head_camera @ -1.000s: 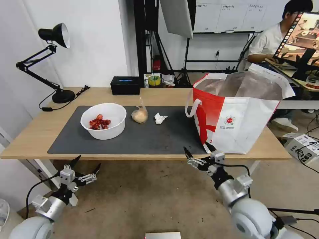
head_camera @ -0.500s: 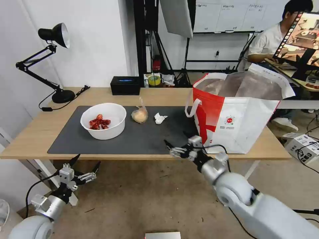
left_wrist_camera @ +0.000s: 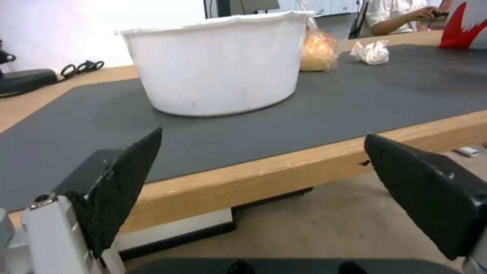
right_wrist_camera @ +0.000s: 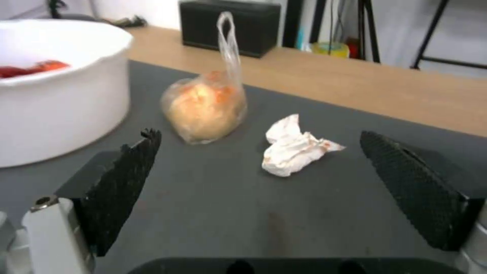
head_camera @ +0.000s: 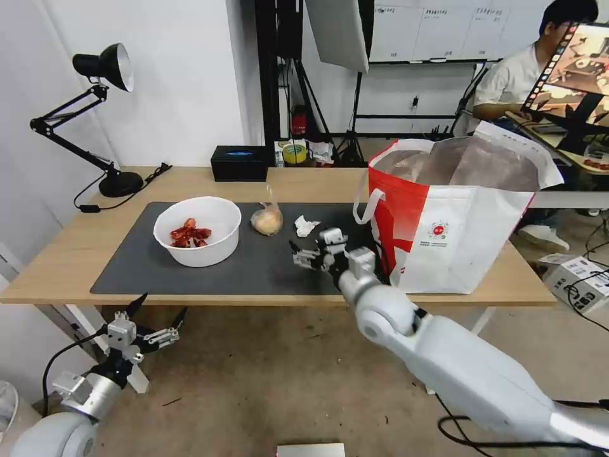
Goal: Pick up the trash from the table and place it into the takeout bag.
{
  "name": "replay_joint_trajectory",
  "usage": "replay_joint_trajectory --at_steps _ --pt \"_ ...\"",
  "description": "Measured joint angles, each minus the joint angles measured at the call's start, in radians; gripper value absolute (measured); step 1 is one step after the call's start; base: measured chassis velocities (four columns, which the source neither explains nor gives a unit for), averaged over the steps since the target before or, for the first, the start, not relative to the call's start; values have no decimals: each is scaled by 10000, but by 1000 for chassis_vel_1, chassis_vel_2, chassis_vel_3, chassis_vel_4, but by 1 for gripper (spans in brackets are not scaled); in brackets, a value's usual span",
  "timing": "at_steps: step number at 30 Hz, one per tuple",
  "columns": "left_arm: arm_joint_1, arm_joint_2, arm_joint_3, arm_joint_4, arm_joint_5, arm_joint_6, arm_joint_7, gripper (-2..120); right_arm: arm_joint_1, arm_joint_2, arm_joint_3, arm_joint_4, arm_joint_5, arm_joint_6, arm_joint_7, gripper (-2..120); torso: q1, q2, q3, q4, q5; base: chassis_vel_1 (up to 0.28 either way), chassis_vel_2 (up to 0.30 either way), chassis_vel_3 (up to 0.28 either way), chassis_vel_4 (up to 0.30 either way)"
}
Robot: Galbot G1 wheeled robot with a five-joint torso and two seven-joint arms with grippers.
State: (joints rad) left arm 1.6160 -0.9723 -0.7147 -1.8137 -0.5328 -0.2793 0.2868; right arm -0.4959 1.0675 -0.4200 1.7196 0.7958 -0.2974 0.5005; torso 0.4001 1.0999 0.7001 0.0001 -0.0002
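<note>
On the table's [head_camera: 63, 254] dark grey mat [head_camera: 254, 270] the trash lies in a row: a white bowl [head_camera: 197, 239] with red scraps, a knotted clear bag [head_camera: 267, 221] with a yellowish lump, and a crumpled tissue [head_camera: 306, 226]. At the right end stands the white-and-red takeout bag [head_camera: 444, 222], its mouth open. My right gripper [head_camera: 311, 246] hovers open over the mat, just short of the tissue [right_wrist_camera: 292, 146], which lies ahead between its fingers [right_wrist_camera: 127, 179] with the knotted bag [right_wrist_camera: 208, 106] beside it. My left gripper [head_camera: 160, 306] hangs open below the table's front edge, facing the bowl [left_wrist_camera: 218, 64].
A black box [head_camera: 239, 163] and a black desk lamp [head_camera: 101, 114] stand at the back of the table. Cables and a small carton [head_camera: 580, 279] lie on the floor to the right. A person sits at another desk behind the takeout bag.
My right arm has reached forward and left over the mat towards the tissue. The left gripper has risen slightly.
</note>
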Motion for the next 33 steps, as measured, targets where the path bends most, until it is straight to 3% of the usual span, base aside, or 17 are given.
replay_joint_trajectory --at_steps 16,25,33 --pt "-67 -108 223 -47 64 0 0 100 1369 2195 -201 -2914 512 -841 2005 100 0 0 -1 0 1 0 0 0 0" --pt "-65 -171 222 -49 51 0 176 100 1680 2505 -200 -3562 555 -1088 2149 100 0 0 -1 -1 1 0 0 0 0" --pt "-53 -200 220 -125 39 -6 336 100 2085 3140 -222 -4847 874 -1254 1798 100 -1 1 -1 -1 2 0 0 0 0"
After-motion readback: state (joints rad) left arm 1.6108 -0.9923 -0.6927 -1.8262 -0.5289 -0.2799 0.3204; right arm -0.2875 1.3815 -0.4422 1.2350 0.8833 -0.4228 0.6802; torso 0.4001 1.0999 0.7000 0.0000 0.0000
